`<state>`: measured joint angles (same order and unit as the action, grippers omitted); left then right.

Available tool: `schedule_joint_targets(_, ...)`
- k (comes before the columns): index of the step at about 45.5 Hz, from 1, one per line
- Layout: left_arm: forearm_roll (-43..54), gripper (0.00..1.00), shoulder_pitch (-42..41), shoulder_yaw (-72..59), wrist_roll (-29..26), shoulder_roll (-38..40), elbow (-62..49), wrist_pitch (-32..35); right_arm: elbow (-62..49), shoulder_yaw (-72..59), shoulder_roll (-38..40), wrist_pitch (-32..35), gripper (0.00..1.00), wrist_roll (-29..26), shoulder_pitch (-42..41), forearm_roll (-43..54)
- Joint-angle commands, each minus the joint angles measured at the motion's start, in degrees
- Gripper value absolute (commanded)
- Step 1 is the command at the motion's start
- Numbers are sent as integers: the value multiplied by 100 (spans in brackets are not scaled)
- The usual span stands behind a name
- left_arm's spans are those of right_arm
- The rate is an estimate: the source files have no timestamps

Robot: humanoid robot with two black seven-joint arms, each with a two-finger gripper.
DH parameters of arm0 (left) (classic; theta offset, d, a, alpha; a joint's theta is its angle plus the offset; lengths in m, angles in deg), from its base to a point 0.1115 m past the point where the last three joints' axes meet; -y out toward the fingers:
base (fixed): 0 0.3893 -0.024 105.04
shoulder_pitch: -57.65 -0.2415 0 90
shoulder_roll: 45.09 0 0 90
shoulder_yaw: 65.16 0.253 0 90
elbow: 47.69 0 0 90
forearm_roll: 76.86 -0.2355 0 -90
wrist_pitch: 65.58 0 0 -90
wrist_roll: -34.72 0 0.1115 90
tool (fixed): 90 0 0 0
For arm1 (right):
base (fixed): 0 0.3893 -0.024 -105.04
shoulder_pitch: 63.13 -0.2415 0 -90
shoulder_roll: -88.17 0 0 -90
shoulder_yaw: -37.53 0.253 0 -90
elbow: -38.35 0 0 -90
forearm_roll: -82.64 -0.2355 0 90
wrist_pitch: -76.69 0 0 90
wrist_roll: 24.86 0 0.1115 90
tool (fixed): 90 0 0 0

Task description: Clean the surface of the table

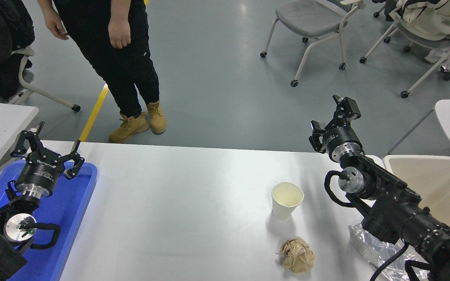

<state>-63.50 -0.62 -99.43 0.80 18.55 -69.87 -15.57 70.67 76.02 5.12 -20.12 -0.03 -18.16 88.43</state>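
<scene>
Right hand (331, 117) hovers open and empty past the table's (178, 203) far edge; paper cup (286, 200) and crumpled wad (297, 255) sit nearer.

paper cup (286, 200): 1 | crumpled paper ball (298, 255): 1 | blue tray (77, 203): 1 | beige bin (432, 179): 1

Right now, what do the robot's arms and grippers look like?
Both arms are black with shiny silver rings at the wrists. The left gripper has white lettering on its body, and a black cable loops beside each wrist. The right gripper is black too, with angular jaws.
</scene>
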Motion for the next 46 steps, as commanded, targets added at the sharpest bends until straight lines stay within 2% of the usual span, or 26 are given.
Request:
schedule_joint_targets(1,0,100,0,0,0,0,-6,0,3,-79,17,-67,99,-5,-23,1)
schedule_joint_targets(24,0,100,0,9,0,0,-6,0,-76,-307,0,-84,99,-5,-322,1)
schedule_joint_targets(36,0,100,0,9,-9,-9,-6,0,-94,-562,17,-339,99,-5,-305,-8)
schedule_joint_targets(46,0,100,0,9,-9,-9,3,0,-32,-588,307,-357,99,-57,-296,-8)
